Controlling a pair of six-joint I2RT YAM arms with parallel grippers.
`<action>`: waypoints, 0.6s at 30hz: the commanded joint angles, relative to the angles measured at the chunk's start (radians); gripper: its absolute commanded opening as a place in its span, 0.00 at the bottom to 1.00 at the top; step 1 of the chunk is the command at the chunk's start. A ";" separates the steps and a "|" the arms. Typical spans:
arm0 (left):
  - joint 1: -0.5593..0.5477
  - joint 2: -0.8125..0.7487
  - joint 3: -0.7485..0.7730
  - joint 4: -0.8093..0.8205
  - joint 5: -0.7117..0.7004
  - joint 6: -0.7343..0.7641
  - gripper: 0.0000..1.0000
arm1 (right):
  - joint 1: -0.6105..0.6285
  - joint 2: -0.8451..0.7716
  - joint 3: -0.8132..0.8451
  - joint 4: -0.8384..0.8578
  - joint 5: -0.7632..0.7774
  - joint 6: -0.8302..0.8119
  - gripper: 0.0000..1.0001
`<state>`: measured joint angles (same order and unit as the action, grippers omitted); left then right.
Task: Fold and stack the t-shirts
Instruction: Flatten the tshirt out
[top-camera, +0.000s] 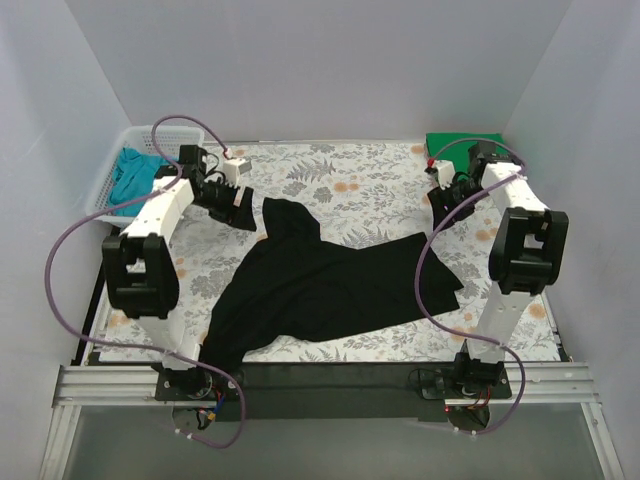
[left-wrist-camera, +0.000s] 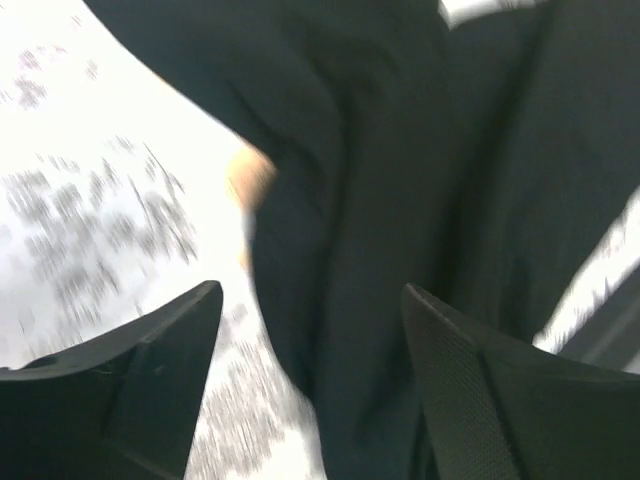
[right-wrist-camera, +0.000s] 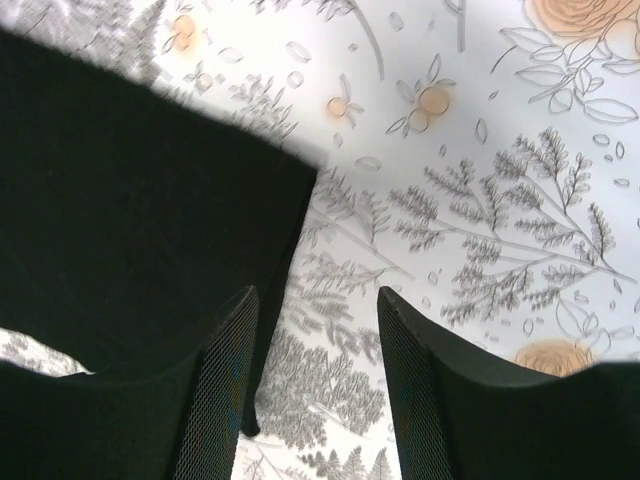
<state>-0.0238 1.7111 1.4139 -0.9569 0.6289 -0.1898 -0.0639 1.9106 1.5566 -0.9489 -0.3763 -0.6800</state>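
The large black t-shirt (top-camera: 320, 285) lies spread and crumpled across the middle of the floral table. My left gripper (top-camera: 245, 208) is above the table just left of its back-left sleeve. In the blurred left wrist view the gripper (left-wrist-camera: 312, 300) is open, with black cloth (left-wrist-camera: 400, 160) just beyond and between the fingers. My right gripper (top-camera: 442, 205) is open and empty above the table beside the shirt's right end; in the right wrist view the gripper (right-wrist-camera: 317, 300) has the shirt's edge (right-wrist-camera: 130, 220) at its left finger. The teal shirt (top-camera: 135, 172) lies in the basket. The green shirt (top-camera: 462, 145) lies folded at the back right.
A white mesh basket (top-camera: 125, 140) stands at the back left corner. The floral tablecloth (top-camera: 340, 180) covers the table. White walls enclose the back and both sides. Purple cables loop beside each arm.
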 joint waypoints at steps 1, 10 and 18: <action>-0.021 0.134 0.109 0.173 0.009 -0.212 0.69 | 0.010 0.073 0.092 -0.005 -0.010 0.080 0.57; -0.117 0.295 0.137 0.322 -0.188 -0.327 0.84 | 0.088 0.186 0.109 0.024 0.039 0.115 0.66; -0.195 0.415 0.192 0.389 -0.333 -0.395 0.81 | 0.115 0.214 0.071 0.029 0.043 0.108 0.53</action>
<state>-0.2081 2.0922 1.5677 -0.6193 0.3733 -0.5377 0.0471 2.1170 1.6432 -0.9207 -0.3386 -0.5789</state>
